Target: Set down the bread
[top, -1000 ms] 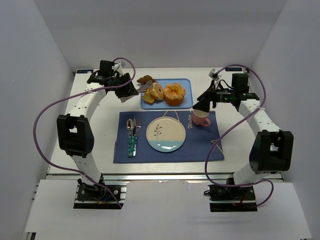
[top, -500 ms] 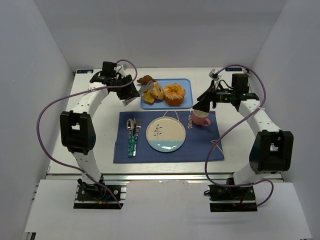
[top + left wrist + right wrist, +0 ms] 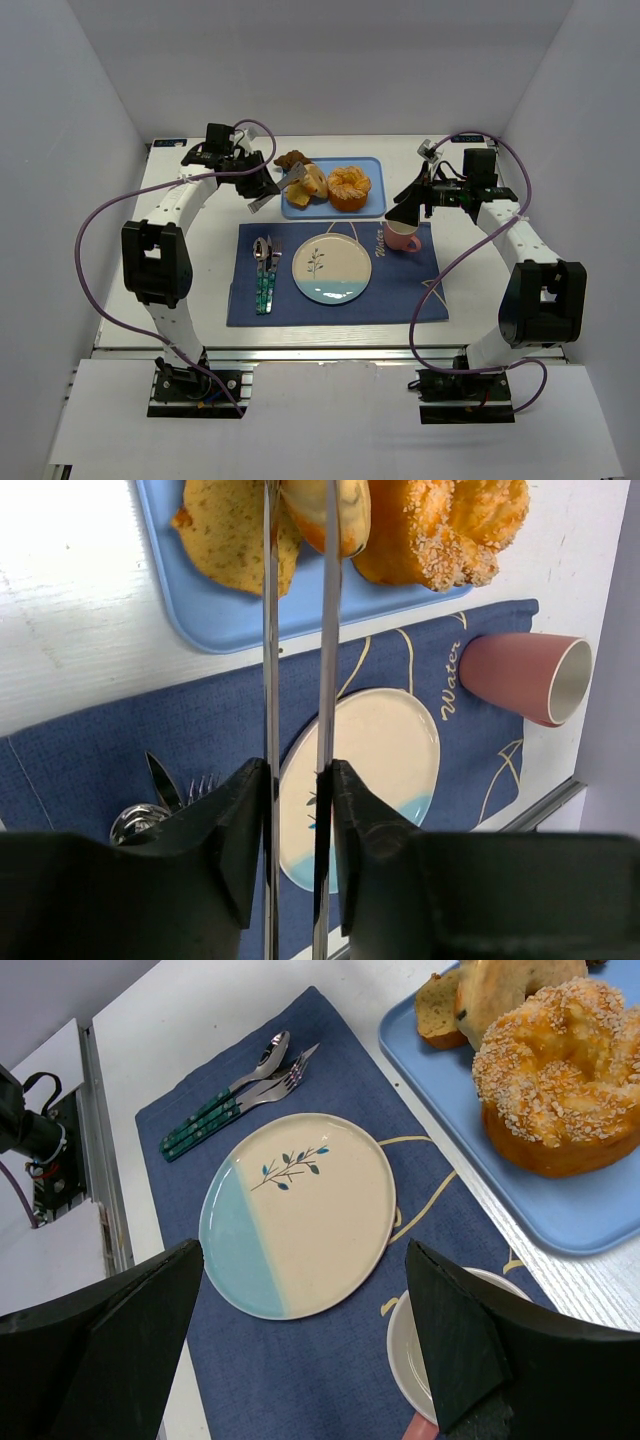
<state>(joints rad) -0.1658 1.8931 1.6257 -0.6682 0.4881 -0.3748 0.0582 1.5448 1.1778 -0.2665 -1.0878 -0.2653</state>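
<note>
On the blue tray [image 3: 372, 203] lie the bread pieces: a golden ring [image 3: 314, 182] [image 3: 335, 515] and a speckled wedge slice [image 3: 230, 530], beside a sugared bun [image 3: 349, 187] [image 3: 550, 1075]. My left gripper [image 3: 258, 184] [image 3: 297, 780] is shut on a pair of metal tongs [image 3: 270, 650]. The two blades reach over the tray and straddle the ring's edge; their tips run out of the wrist view. My right gripper [image 3: 406, 206] [image 3: 305, 1290] hangs open and holds nothing, above a pink cup [image 3: 402, 239] [image 3: 440, 1350].
A cream and light-blue plate [image 3: 331, 267] [image 3: 375, 765] [image 3: 298, 1215] sits on a dark blue placemat [image 3: 400, 290]. A spoon and fork [image 3: 266, 272] [image 3: 235, 1095] lie left of the plate. A darker brown piece [image 3: 292, 159] sits at the tray's far left corner.
The left gripper has moved slightly right toward the tray and squeezed the tongs' blades closer together around the ring. The right arm has not moved.
</note>
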